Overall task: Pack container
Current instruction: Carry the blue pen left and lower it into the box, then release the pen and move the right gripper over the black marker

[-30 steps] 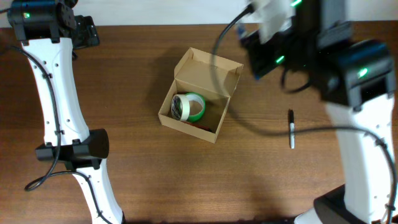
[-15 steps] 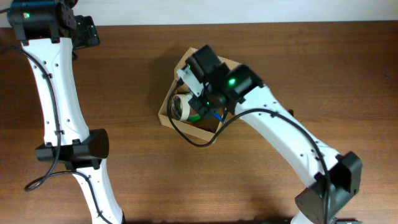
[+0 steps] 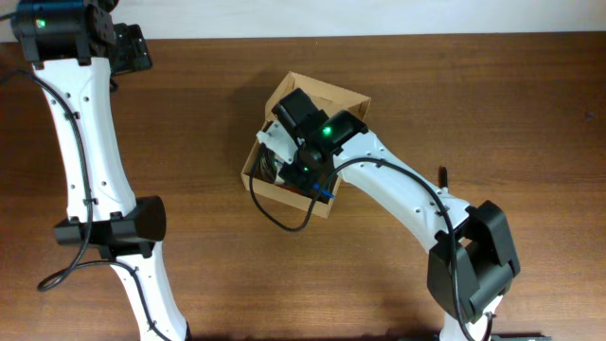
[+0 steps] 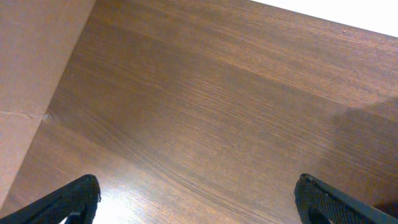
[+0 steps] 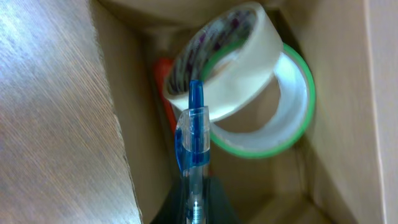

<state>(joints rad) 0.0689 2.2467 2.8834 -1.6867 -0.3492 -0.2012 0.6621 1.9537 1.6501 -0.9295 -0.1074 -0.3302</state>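
Note:
The tan cardboard container stands open in the middle of the table, flap lid up at the back. My right gripper hangs over its middle and is shut on a blue pen, which points down into the box. In the right wrist view the fingers clamp the pen's barrel. Inside the container lie a clear tape roll, a green-edged tape roll under it, and something red. My left gripper is open and empty above bare wood at the far left back.
A black marker lies on the table right of the container, partly under my right arm. A flat tan surface fills the left edge of the left wrist view. The left arm's base stands at the front left.
My right arm swung in from the back right with the blue pen, came over the container, and has now shifted lower and left inside its opening. The left arm has not moved.

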